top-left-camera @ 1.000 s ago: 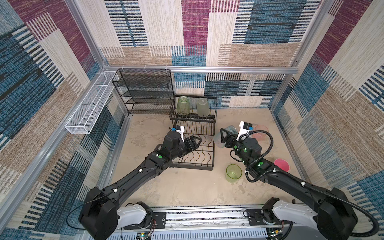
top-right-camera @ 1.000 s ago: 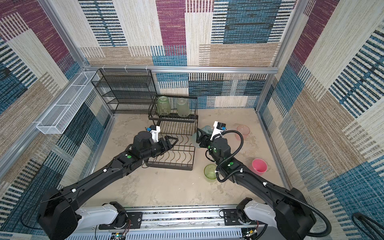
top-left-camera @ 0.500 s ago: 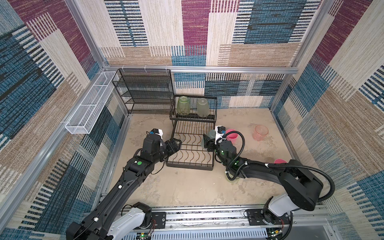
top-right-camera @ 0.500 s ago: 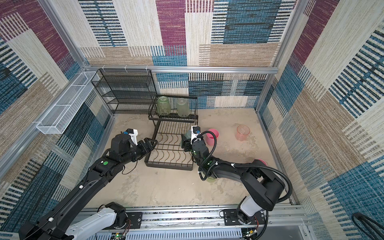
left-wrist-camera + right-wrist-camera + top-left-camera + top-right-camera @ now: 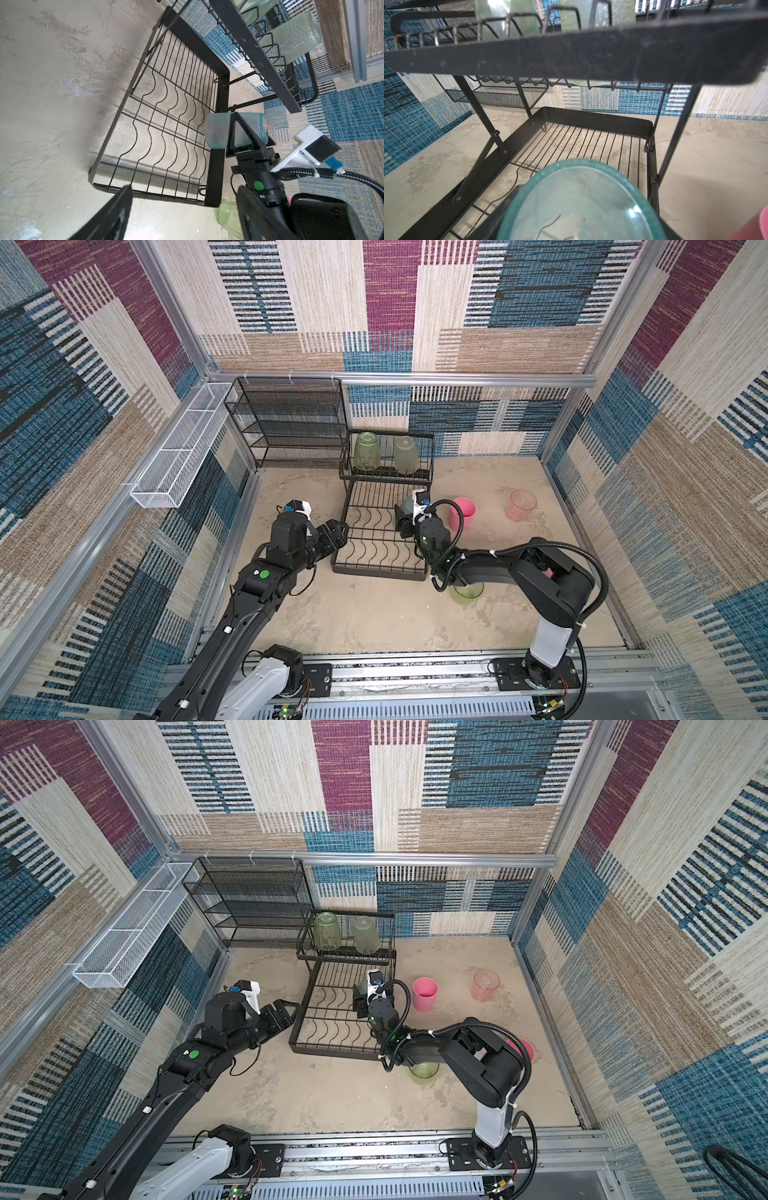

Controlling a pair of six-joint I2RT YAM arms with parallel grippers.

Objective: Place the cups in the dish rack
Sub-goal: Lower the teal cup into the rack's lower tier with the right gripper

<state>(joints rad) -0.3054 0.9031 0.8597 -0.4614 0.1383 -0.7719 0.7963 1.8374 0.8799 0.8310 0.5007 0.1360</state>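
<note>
The black dish rack [image 5: 380, 569] stands mid-floor. Two green cups, one ribbed [image 5: 366, 450] and one frosted [image 5: 406, 455], stand upside down on its raised shelf. My right gripper [image 5: 405, 517] is shut on a frosted teal cup [image 5: 217, 131], held vertically just above the right edge of the low tray, its mouth [image 5: 581, 199] facing the wrist camera. My left gripper [image 5: 338, 531] is open and empty at the tray's left edge. On the floor are an opaque pink cup [image 5: 462, 512], a clear pink cup [image 5: 520, 506] and a green cup [image 5: 467, 593].
A taller black mesh shelf unit [image 5: 286, 423] stands at the back left. A white mesh basket [image 5: 178, 456] hangs on the left wall. Another pink cup [image 5: 527, 1050] shows partly behind my right arm's elbow. Patterned walls close in all sides.
My left gripper drew back from over the tray to its left edge. My right gripper carried the teal cup leftward, from above the floor beside the rack to the tray's right edge.
</note>
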